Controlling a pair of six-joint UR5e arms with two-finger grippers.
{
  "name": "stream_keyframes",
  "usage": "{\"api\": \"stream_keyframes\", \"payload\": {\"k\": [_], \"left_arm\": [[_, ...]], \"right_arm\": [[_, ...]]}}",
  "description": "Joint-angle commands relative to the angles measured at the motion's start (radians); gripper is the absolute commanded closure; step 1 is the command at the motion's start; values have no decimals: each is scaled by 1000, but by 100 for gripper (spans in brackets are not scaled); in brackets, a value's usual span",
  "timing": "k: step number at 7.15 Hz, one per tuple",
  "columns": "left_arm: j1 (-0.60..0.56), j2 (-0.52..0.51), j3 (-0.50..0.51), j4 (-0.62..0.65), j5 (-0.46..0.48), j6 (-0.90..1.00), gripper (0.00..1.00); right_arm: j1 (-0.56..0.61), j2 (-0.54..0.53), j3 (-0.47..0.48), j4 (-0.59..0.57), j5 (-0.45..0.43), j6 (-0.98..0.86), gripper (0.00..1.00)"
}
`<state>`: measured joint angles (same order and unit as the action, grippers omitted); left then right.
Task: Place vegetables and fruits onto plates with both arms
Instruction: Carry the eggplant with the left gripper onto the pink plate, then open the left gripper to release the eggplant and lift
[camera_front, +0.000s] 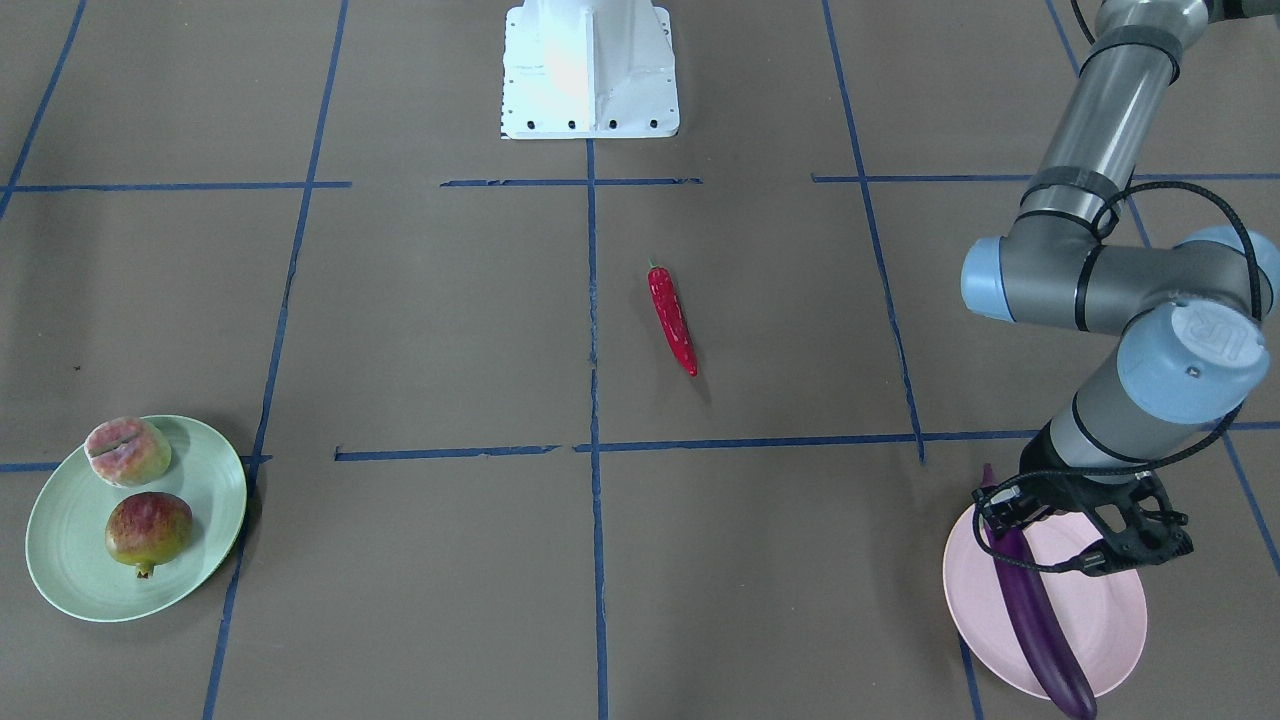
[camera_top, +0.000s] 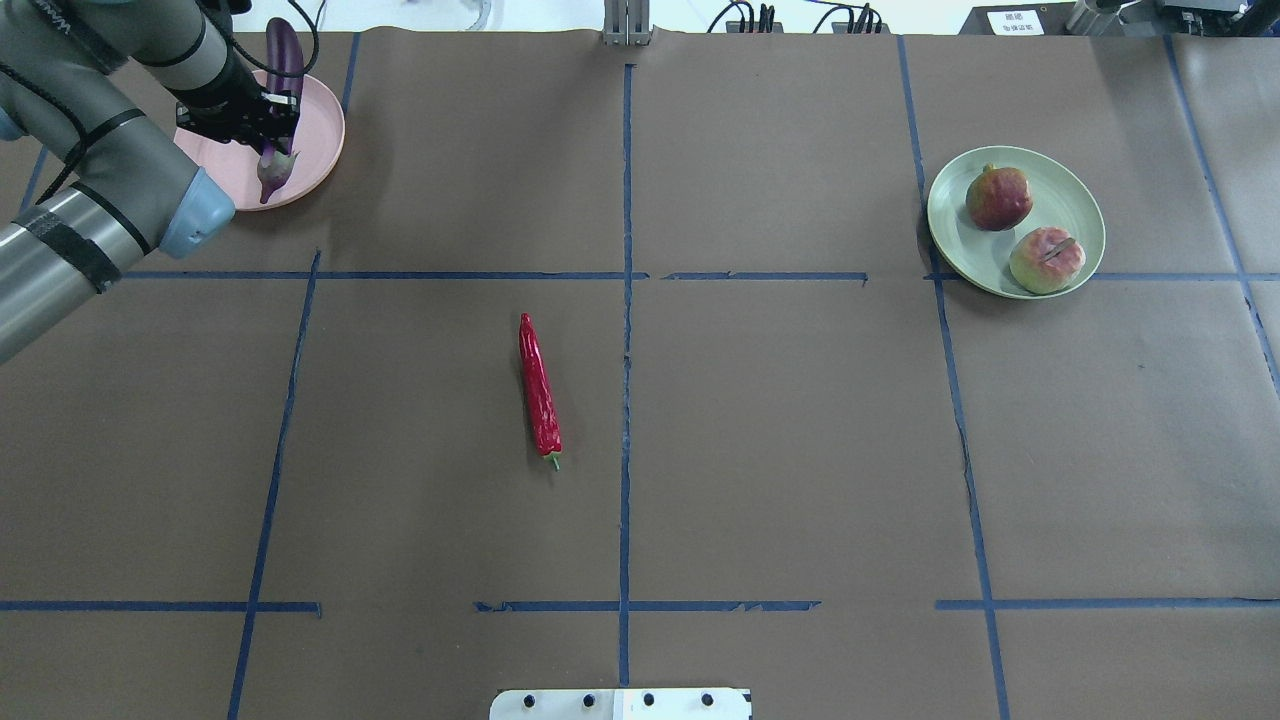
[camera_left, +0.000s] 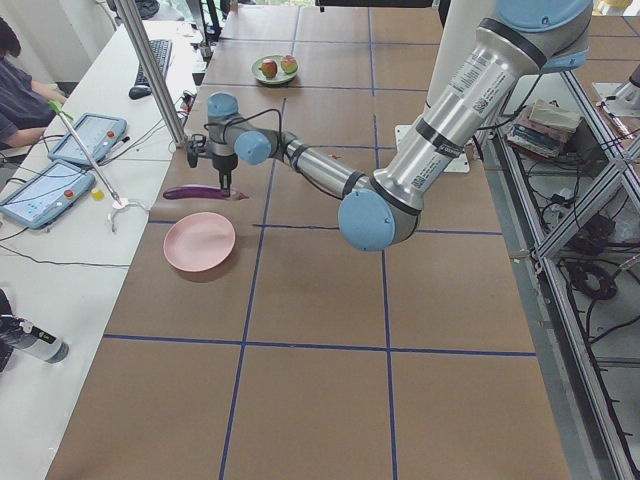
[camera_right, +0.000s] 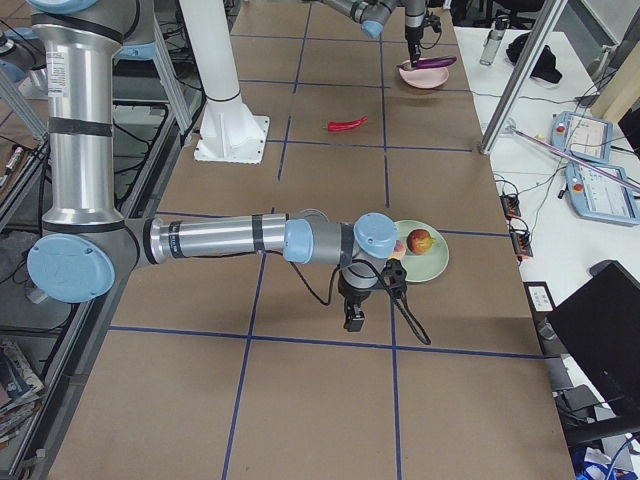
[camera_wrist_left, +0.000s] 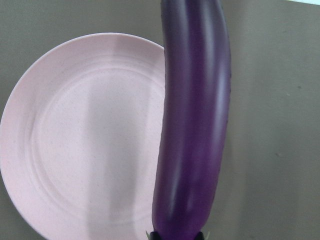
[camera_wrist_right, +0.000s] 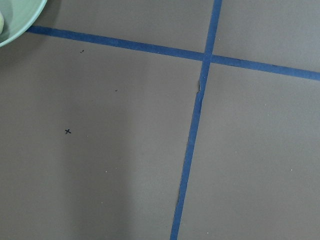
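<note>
My left gripper (camera_front: 1008, 522) is shut on the purple eggplant (camera_front: 1040, 620) near its stem end and holds it above the pink plate (camera_front: 1100, 610). In the left wrist view the eggplant (camera_wrist_left: 192, 125) hangs over the right side of the pink plate (camera_wrist_left: 85, 145). The red chili (camera_top: 539, 388) lies alone mid-table. The peach (camera_top: 1046, 260) and the pomegranate (camera_top: 998, 198) sit on the green plate (camera_top: 1078, 198). My right gripper (camera_right: 353, 315) hangs over the table beside the green plate (camera_right: 432, 264); I cannot tell whether it is open.
The white base block (camera_front: 590, 70) stands at the robot's side of the table. Blue tape lines grid the brown surface. A metal post (camera_left: 150, 70) and tablets (camera_left: 80, 135) stand beyond the table's far edge near the pink plate (camera_left: 200, 242).
</note>
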<state>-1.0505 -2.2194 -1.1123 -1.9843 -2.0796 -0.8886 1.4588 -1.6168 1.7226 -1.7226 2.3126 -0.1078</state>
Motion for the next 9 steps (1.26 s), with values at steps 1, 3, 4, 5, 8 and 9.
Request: {"api": "stream_keyframes", "payload": {"k": [1,3,4,5,8,9], "left_arm": [[12,0,71,-53,-1,37,2],[-11,-8,65,-44,-81,72,0],[-37,-8,33,-38,-184,66,0],[-39,1,-54,11,-200,44,0],[167,46,-405,194,-104,-227,0],[298,31,-472,279,6,-334,0]], "right_arm": [[0,0,2,0,-1,-1,0],[1,0,3,0,1,-1,0],[0,2,3,0,-1,0,0],[0,5,2,0,-1,0,0],[0,5,6,0,1,0,0],[0,5,5,0,1,0,0]]}}
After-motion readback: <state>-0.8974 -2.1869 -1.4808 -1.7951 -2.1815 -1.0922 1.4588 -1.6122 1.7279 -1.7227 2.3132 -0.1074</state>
